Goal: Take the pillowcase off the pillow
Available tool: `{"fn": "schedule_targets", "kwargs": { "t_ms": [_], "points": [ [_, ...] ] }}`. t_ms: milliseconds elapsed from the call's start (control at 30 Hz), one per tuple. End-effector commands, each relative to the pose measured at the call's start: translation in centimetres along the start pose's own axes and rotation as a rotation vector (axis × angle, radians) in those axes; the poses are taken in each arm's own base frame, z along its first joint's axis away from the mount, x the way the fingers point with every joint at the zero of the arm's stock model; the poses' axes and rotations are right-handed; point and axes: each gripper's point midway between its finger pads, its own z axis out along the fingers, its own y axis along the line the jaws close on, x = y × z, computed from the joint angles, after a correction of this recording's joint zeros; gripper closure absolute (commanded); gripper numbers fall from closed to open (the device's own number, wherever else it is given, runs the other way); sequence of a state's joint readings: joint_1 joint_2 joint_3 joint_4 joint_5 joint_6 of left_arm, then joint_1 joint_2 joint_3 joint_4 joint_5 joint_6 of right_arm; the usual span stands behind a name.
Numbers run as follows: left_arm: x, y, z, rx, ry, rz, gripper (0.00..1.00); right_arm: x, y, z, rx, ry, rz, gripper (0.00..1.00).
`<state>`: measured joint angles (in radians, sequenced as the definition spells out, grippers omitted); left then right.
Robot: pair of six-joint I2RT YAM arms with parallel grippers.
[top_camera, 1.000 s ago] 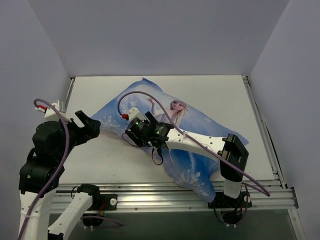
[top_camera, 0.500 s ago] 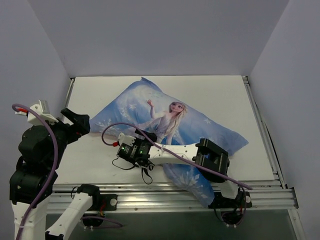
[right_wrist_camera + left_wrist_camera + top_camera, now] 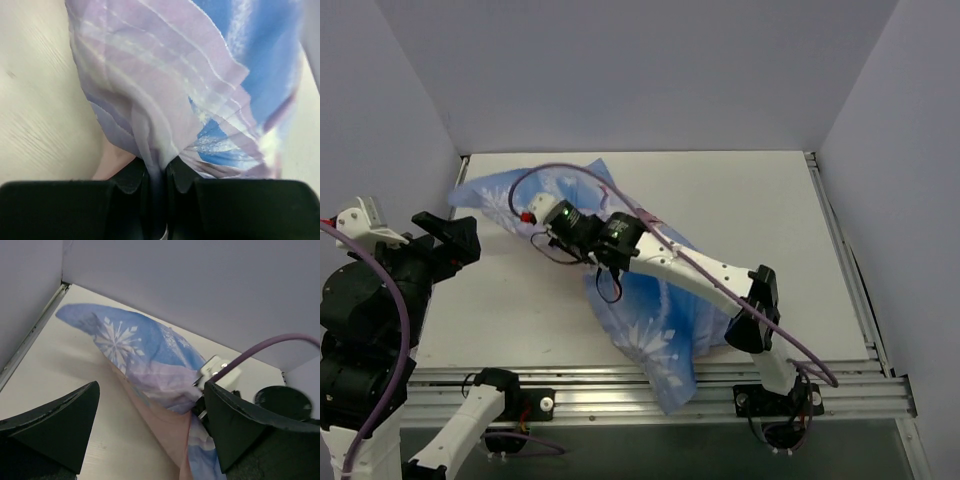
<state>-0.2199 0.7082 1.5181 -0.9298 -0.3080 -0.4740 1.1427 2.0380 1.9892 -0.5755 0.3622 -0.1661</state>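
Right fingers [image 3: 142, 186] pressed together on a bunched fold of the pillowcase [image 3: 660, 320], over the left half of the bench [image 3: 770, 200]. Blue snowflake cloth stretched from near the far left corner down to the near edge and a little over it, with the pale pink side showing underneath. Left fingers [image 3: 455, 238] wide apart and empty, at the left edge, high above the bench.

This is a robotics lab test cell: a pale cream tabletop [image 3: 770, 200] is boxed in by plain matte lilac-grey wall panels [image 3: 640, 70]. Silver slotted aluminium rails [image 3: 650, 385] run along its near edge, where two white-and-black robot arms [image 3: 690, 270] trailing purple cables [image 3: 295, 336] are bolted.
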Motion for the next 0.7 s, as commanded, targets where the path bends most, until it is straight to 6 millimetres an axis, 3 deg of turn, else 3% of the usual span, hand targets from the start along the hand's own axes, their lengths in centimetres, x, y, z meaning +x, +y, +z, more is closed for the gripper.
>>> {"fn": "schedule_targets", "kwargs": {
  "t_ms": [0, 67, 167, 200, 267, 300, 333, 400, 433, 500, 533, 567, 600, 667],
  "points": [
    [-3.9, -1.5, -1.0, 0.053, -0.109, -0.002, 0.06, -8.8, -3.3, -11.1, -0.162, -0.307, 0.105, 1.00],
    [-4.3, -1.6, -1.2, 0.061, -0.117, 0.004, 0.06, -10.3, -5.1, -13.6, -0.189, -0.378, 0.148, 1.00],
    [-4.5, -1.9, -1.3, 0.073, -0.121, 0.018, 0.06, -10.9, -9.2, -14.6, -0.188, -0.445, 0.284, 1.00],
    [-4.4, -2.0, -1.2, 0.080, -0.118, 0.025, 0.06, -9.7, -10.4, -13.0, -0.214, -0.415, 0.369, 1.00],
    [-3.8, -2.5, -0.9, 0.105, -0.093, 0.039, 0.06, -9.5, -12.8, -12.8, -0.249, -0.457, 0.492, 1.00],
    [-3.4, -2.6, -0.7, 0.112, -0.079, 0.043, 0.06, -7.8, -12.0, -10.7, -0.331, -0.406, 0.544, 1.00],
    [-2.7, -2.9, -0.1, 0.123, -0.051, 0.047, 0.06, -7.1, -15.5, -9.9, -0.318, -0.435, 0.687, 1.00],
    [-1.5, -3.0, 0.4, 0.128, -0.008, 0.056, 0.06, -4.8, -17.0, -7.2, -0.358, -0.401, 0.810, 0.99],
    [-0.5, -3.2, 1.0, 0.138, 0.030, 0.068, 0.06, -2.4, -18.2, -4.3, -0.390, -0.353, 0.909, 0.90],
    [1.0, -3.2, 1.6, 0.142, 0.084, 0.084, 0.06, 0.0, -18.8, -1.6, -0.412, -0.291, 0.969, 0.69],
    [1.9, -3.3, 2.3, 0.139, 0.116, 0.087, 0.06, 1.6, -19.2, 0.7, -0.408, -0.245, 0.980, 0.56],
    [3.3, -3.3, 2.7, 0.145, 0.157, 0.092, 0.06, 2.3, -19.2, 1.6, -0.400, -0.221, 0.976, 0.41],
    [4.0, -3.2, 3.1, 0.144, 0.179, 0.091, 0.06, 3.3, -19.2, 2.3, -0.384, -0.175, 0.977, 0.38],
    [6.1, -3.3, 3.9, 0.152, 0.245, 0.089, 0.06, 3.6, -20.2, 3.2, -0.330, -0.164, 0.941, 0.28]
  ]
}}
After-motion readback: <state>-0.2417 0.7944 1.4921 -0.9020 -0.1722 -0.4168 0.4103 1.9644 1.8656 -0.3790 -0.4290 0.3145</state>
